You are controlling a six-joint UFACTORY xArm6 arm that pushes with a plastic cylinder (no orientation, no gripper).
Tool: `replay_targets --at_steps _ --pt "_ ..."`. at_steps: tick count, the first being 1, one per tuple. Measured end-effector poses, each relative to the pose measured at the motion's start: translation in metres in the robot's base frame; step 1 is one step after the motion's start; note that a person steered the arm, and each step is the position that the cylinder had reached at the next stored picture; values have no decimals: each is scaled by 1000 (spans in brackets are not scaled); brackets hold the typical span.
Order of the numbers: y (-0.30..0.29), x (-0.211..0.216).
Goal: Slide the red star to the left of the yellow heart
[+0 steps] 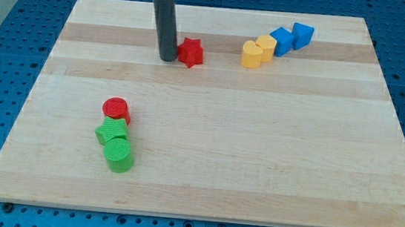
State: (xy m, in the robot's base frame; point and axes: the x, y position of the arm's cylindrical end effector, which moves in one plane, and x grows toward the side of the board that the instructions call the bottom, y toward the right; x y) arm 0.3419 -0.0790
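The red star (190, 53) lies on the wooden board near the view's top, left of centre. My tip (167, 58) stands right against the star's left side, touching or nearly touching it. The yellow heart (251, 54) lies to the star's right, about 80 px away. A second yellow block (266, 47) touches the heart on its upper right.
Two blue blocks (282, 41) (303, 35) continue the diagonal row up and right of the yellow ones. A red cylinder (116, 110), a green block (111, 132) and a green cylinder (119, 155) cluster at the lower left. The board's top edge (220, 9) is close behind.
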Motion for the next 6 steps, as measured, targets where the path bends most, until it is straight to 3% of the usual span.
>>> replay_targets --at_steps 4,6 --pt "53 -3" --pt "36 -29"
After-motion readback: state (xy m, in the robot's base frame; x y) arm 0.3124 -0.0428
